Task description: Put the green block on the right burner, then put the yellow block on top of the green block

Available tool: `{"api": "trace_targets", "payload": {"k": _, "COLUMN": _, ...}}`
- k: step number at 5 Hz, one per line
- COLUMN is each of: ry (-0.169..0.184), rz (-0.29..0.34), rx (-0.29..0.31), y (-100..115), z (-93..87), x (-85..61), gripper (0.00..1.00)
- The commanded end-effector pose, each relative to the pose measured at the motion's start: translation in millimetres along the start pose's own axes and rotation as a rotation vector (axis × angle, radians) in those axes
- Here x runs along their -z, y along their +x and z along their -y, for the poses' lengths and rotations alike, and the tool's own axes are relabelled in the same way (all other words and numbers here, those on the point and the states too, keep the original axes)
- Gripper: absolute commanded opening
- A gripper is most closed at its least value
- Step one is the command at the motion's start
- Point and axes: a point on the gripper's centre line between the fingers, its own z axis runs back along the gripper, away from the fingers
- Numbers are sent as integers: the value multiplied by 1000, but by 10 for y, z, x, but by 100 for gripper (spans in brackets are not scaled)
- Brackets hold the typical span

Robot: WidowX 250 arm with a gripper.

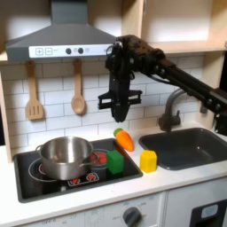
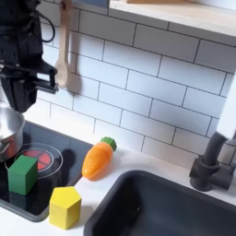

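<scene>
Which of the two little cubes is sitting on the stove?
The green block sits on the black stovetop beside the pot; the yellow block rests off it, on the white counter.

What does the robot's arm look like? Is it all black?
Yes, almost all black. In the first exterior view the arm is made of chunky, boxy black segments joined together, with dark cables running along it. It ends in a black gripper with two narrow fingers. No coloured markings are clear enough to see.
</scene>
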Motion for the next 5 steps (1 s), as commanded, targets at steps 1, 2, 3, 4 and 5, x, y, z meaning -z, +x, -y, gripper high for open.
{"api": "trace_targets", "payload": {"k": 1, "ry": -4, "rz": -60, "rx": 51, "y": -326, "z": 145, "x": -25, "gripper": 0}}
{"api": "trace_targets", "payload": {"k": 2, "ry": 2, "rz": -74, "rx": 85, "y": -426, "z": 234, "x": -30, "gripper": 0}}
{"api": "trace_targets", "payload": {"k": 3, "ry": 40, "rz": -76, "rx": 67, "y": -473, "z": 233, "x": -47, "gripper": 100}}
{"api": "trace_targets", "payload": {"k": 4, "ry": 79, "rz": -92, "rx": 60, "y": -460, "z": 218, "x": -59, "gripper": 100}}
{"api": "trace_targets", "payload": {"k": 5, "ry": 88, "rz": -95, "rx": 45, "y": -464, "z": 221, "x": -74, "gripper": 100}}
